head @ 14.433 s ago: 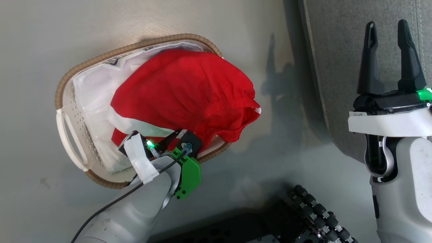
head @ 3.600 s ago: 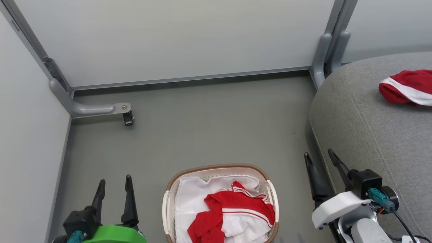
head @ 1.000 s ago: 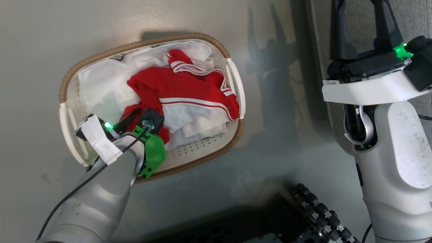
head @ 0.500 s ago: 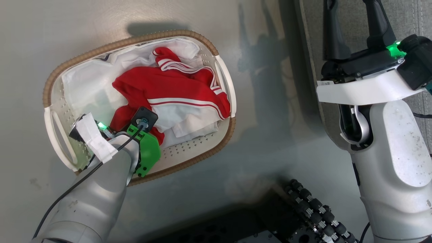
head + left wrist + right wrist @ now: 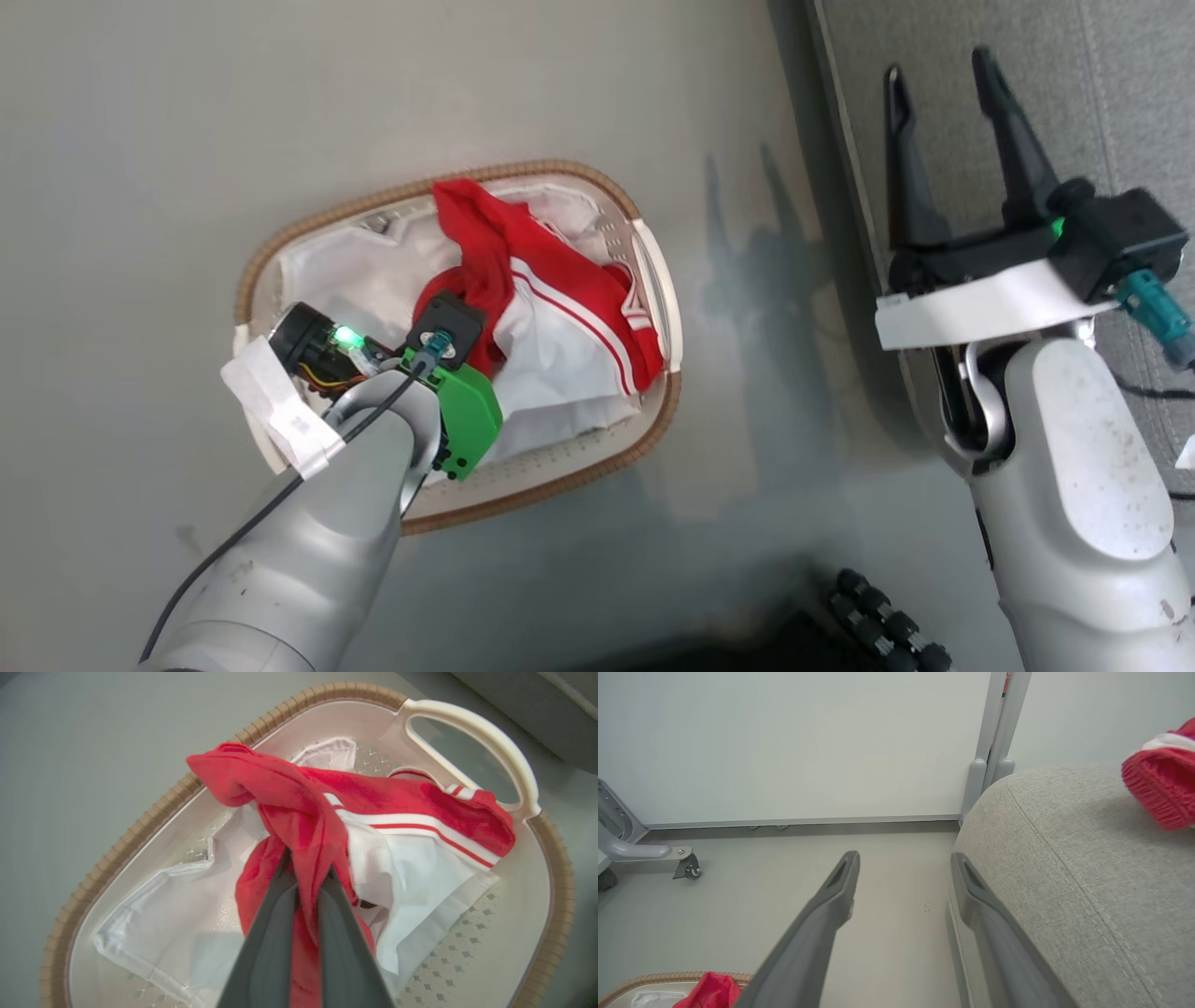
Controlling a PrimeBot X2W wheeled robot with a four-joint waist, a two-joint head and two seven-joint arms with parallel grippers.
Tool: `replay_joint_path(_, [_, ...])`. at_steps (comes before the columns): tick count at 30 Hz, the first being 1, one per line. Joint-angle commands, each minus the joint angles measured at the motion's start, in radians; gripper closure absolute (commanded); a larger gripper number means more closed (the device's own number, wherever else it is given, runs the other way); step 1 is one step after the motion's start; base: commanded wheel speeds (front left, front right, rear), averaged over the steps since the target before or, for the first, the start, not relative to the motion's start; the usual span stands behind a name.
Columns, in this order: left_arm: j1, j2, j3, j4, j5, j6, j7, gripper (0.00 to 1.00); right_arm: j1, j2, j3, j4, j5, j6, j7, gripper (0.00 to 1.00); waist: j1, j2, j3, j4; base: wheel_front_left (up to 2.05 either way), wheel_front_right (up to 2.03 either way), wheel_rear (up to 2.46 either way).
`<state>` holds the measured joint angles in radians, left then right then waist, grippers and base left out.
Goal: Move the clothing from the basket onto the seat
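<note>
The cream basket (image 5: pixel 327 219) with a brown rim stands on the floor, holding a red-and-white striped jersey (image 5: pixel 560 308) over a white liner cloth (image 5: pixel 177 914). My left gripper (image 5: pixel 306 870) is shut on a red fold of the clothing (image 5: pixel 299 826) and holds it pulled up above the basket. In the head view the left wrist covers its fingers. My right gripper (image 5: pixel 943 84) hangs open and empty at the edge of the grey seat (image 5: pixel 1102 93). Another red garment (image 5: pixel 1162 788) lies on the seat (image 5: pixel 1064 835).
Pale wall panels stand behind, with a grey upright post (image 5: pixel 994 742) at the seat's corner and a caster foot (image 5: pixel 686 865) at the left. My dark base with its rollers (image 5: pixel 878 616) sits at the bottom. Grey floor lies between the basket and the seat.
My left gripper has shut on the red cloth and drawn a fold upward. The head view has shifted, so the basket sits further right and lower. The right gripper stays open.
</note>
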<state>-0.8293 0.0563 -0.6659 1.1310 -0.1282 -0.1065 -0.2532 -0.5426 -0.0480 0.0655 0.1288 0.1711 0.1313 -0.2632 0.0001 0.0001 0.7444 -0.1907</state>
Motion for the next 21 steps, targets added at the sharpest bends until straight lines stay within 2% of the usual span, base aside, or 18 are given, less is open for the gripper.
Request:
replay_joint_path(1, [0.025, -0.001, -0.006, -0.022, -0.011, -0.007, -0.007, 1.0, 0.034, -0.005, -0.009, 0.015, -0.012, -0.001, -0.002, 0.0, -0.0001, -0.0001, -0.157, 0.084, 0.0, 0.0, 0.0])
replay_joint_path(11, [0.077, 0.02, -0.028, -0.21, -0.08, -0.023, -0.012, 1.0, 0.206, -0.005, -0.025, 0.116, -0.026, -0.001, -0.002, 0.0, -0.0001, -0.0001, -0.464, 0.148, 0.0, 0.0, 0.0])
replay_joint_path(15, [0.062, 0.047, -0.058, -0.29, -0.119, -0.024, 0.003, 1.0, 0.267, -0.005, -0.005, 0.153, -0.017, -0.001, -0.002, 0.0, -0.0001, -0.0001, -0.57, 0.151, 0.0, 0.0, 0.0])
replay_joint_path(21, [-0.005, 0.121, -0.106, -0.448, -0.215, -0.024, 0.092, 1.0, 0.32, -0.005, 0.027, 0.181, -0.015, -0.001, -0.002, 0.0, -0.0001, -0.0001, -0.675, 0.142, 0.0, 0.0, 0.0])
